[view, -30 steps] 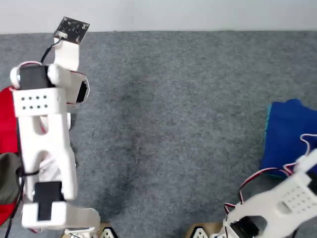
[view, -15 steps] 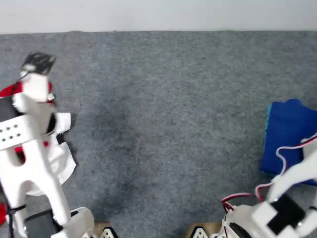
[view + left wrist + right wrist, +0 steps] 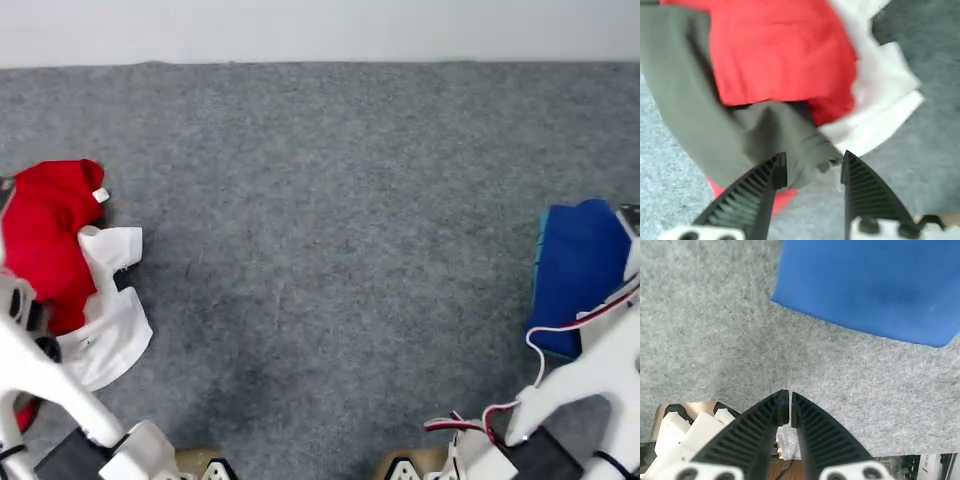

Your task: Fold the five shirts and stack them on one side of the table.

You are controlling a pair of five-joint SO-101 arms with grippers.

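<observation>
Bench: I see a grey, felt-like nap over the whole bench point(image 3: 330, 220).
Red shirt: the red shirt point(image 3: 45, 235) sits crumpled and lumpy at the bench's left edge.
White shirt: the white shirt point(image 3: 105, 320) touches the red one's near side. It is spread flatter, with a ragged outline.
Olive shirt: my left wrist view shows a dull olive shirt point(image 3: 705, 115), creased, lying partly under the red cloth.
Blue shirt: the blue shirt point(image 3: 575, 275) is folded into a smooth, flat rectangle at the right edge.
Left tool: the left tool point(image 3: 812, 162) gapes, its ridged black fingers apart over the olive fabric. I cannot tell whether it touches the cloth.
Right tool: the right tool point(image 3: 790, 397) is closed tip to tip on nothing, over bare bench near the blue shirt's edge.
Arms: the white plastic left arm point(image 3: 40, 400) and right arm point(image 3: 590, 380) stand at the near corners.
</observation>
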